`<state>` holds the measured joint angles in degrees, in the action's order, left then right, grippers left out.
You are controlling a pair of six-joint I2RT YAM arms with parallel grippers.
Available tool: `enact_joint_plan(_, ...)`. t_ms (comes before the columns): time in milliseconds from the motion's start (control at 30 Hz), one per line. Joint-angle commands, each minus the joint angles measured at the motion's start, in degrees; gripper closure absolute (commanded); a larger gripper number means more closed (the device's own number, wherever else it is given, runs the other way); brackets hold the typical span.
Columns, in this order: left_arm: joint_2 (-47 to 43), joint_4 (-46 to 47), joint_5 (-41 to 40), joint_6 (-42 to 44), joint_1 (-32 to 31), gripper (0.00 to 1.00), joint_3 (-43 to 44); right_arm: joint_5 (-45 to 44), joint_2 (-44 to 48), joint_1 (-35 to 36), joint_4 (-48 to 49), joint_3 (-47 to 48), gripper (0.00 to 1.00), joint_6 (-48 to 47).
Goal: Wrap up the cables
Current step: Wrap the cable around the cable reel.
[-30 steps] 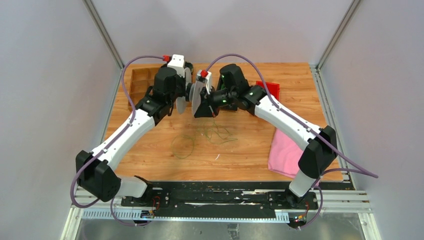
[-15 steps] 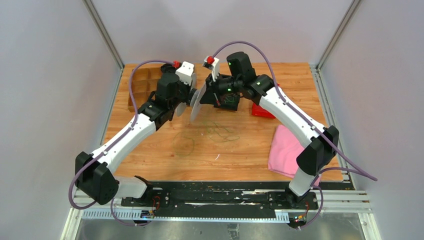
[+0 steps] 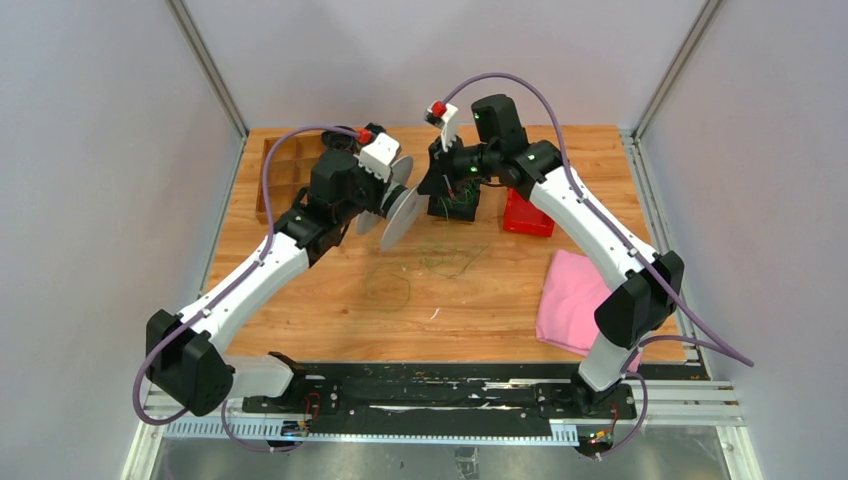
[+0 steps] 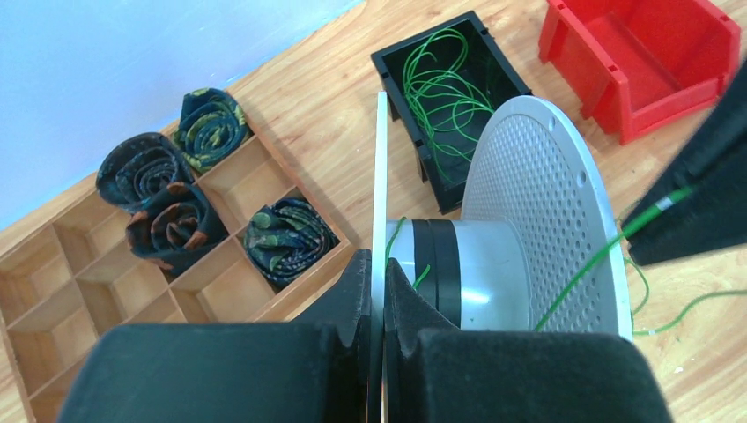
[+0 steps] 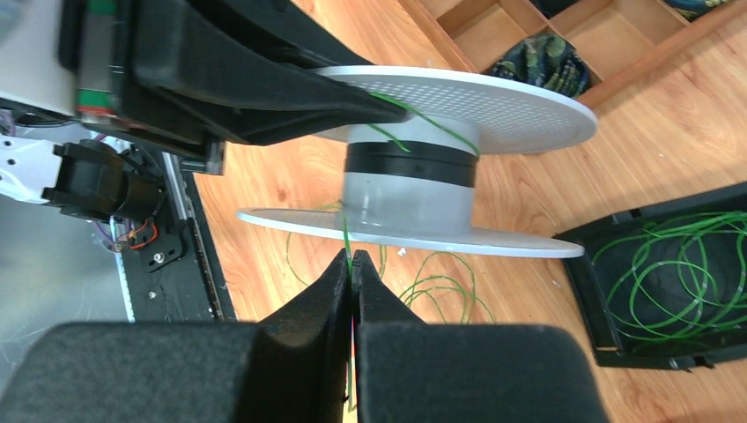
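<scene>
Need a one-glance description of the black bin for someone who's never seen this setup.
On the far side of the wooden table, between the wooden divider tray and the red bin, sits the black bin, an open rectangular box. It alone holds loose loops of thin green wire; the tray holds dark cloth rolls, and the red bin looks empty.

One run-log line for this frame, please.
phase: wrapping | left gripper: shut on spool flange | right gripper: shut on green cable leading to spool hub | loose cables: on table
</scene>
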<state>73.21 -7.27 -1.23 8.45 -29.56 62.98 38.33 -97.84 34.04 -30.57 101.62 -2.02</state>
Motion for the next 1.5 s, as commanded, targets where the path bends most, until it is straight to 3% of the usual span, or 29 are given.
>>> enact_joint_plan(0, -2.45, 2.04, 2.08, 2.07, -0.24, 1.0, 0.64, -1.86, 0.79, -2.58, -1.1, 2.18, 0.99, -2.37)
enact_joint_plan(733, -3.41, 0.24, 5.04, 6.38, -0.28, 1.0, 0.48, -7.3, 0.06, -7.55, -6.36, 4.22, 0.99, -10.81)
enact_joint_plan(1467, -2.81, -1.35, 14.43, 3.82, -0.15, 1.0, 1.89, -16.72, -2.27, -10.29, -5.91, 5.47, 0.99, -15.5)
